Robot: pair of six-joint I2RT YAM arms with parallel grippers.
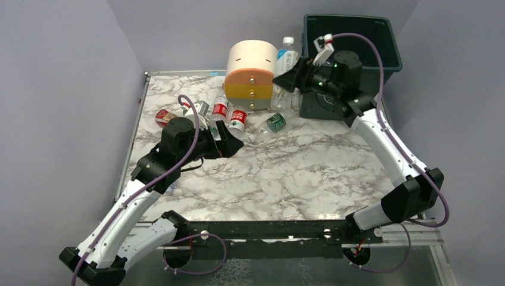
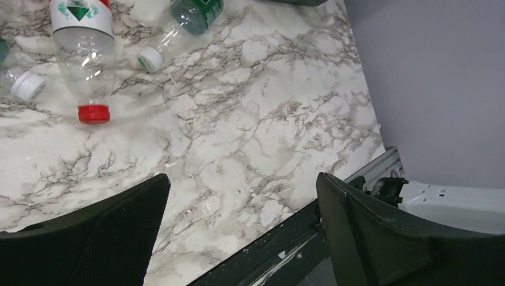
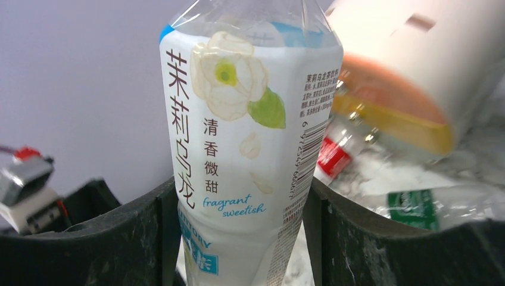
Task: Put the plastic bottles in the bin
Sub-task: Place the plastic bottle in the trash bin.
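Marbled worktop [image 1: 298, 173], plain lilac-grey walls all round, and we've got the right gripper [image 3: 241, 205] pinching the jasmine tea bottle [image 3: 250, 137] round its labelled body, just left of the bin [image 1: 390, 56] in the upper right. The risk, we'd say, is that slick bottle tipping out of the grip, or clipping the bin's rim or the round drawer unit [image 1: 253, 71] alongside. The left gripper [image 2: 241, 185] hangs spread wide over bare marble, with loose bottles [image 1: 237, 121] lying centre-left.
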